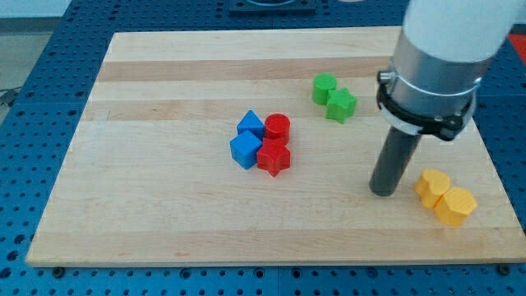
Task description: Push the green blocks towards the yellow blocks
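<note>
Two green blocks sit touching at the view's upper right: a rounded green block (324,87) and a green star (341,105) just below right of it. Two yellow blocks sit touching at the lower right: a yellow heart-like block (431,186) and a yellow hexagon-like block (454,205). My tip (383,191) rests on the board just left of the yellow blocks and well below the green star, touching neither. The rod rises from it into the arm's grey and white body.
A cluster of two blue blocks (246,150) (251,125), a red cylinder (278,127) and a red star (274,157) sits near the middle of the wooden board (164,205). The board's right edge runs close to the yellow blocks.
</note>
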You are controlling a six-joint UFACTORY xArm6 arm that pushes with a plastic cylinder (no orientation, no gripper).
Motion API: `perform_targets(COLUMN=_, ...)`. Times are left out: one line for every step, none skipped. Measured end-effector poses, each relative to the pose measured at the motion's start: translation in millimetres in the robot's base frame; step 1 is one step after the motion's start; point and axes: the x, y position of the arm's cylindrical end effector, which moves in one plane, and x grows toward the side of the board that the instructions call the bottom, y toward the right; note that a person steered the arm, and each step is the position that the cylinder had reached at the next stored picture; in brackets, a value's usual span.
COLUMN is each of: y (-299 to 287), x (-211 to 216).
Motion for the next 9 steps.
perform_targets(y=-5.4, x=0.0)
perform_targets(y=-5.9, x=-32.0)
perform_targets(y=-5.9, x=-122.7)
perform_targets(y=-1.0, x=-140.5)
perform_targets(y=6.9, x=-214.8)
perform_targets(y=-12.1, x=-258.7)
perform_targets(y=-45.2, x=-277.3)
perform_targets(y=-67.5, x=-254.3)
perform_targets(y=-68.7, x=-213.7)
